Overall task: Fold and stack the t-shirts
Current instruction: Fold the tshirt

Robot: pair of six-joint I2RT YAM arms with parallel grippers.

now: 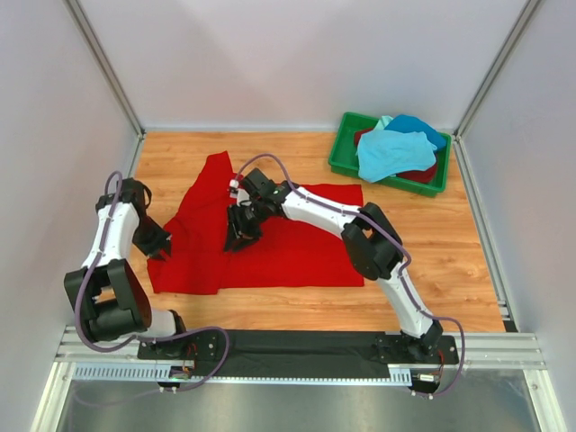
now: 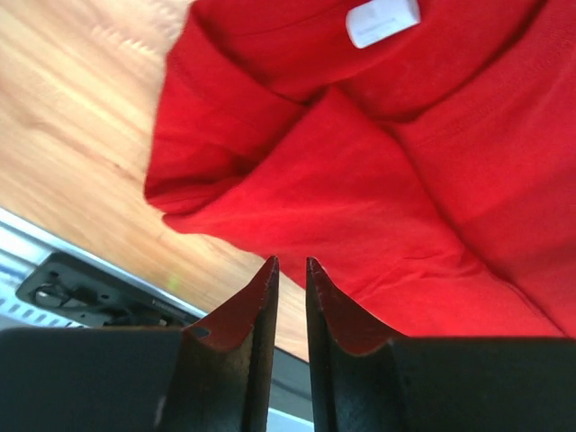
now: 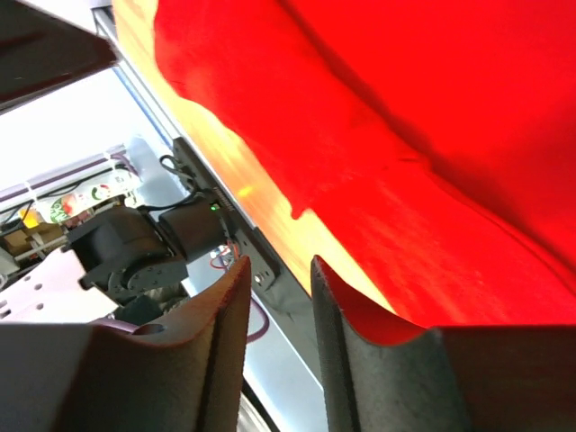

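- Right gripper [image 3: 281, 263] hovers slightly parted and empty over the red t-shirt [image 1: 297, 247]; left gripper [image 2: 292, 263] is barely parted, empty, at its edge.
- I judge the cloth light and limp; pinch the hem corners.

Cloth, wood, plastic
We find the red t-shirt [image 1: 297, 256] matt cloth, the counter [image 1: 450, 261] smooth grained wood, the green bin [image 1: 340, 151] glossy plastic.

arms: left arm [image 1: 106, 236], right arm [image 1: 315, 205], white links, black joints | cables [image 1: 90, 297]: purple-grey, outside the links | hands: left hand [image 2: 291, 265], right hand [image 3: 279, 265], black tapered fingers | base plate [image 1: 288, 344]: black
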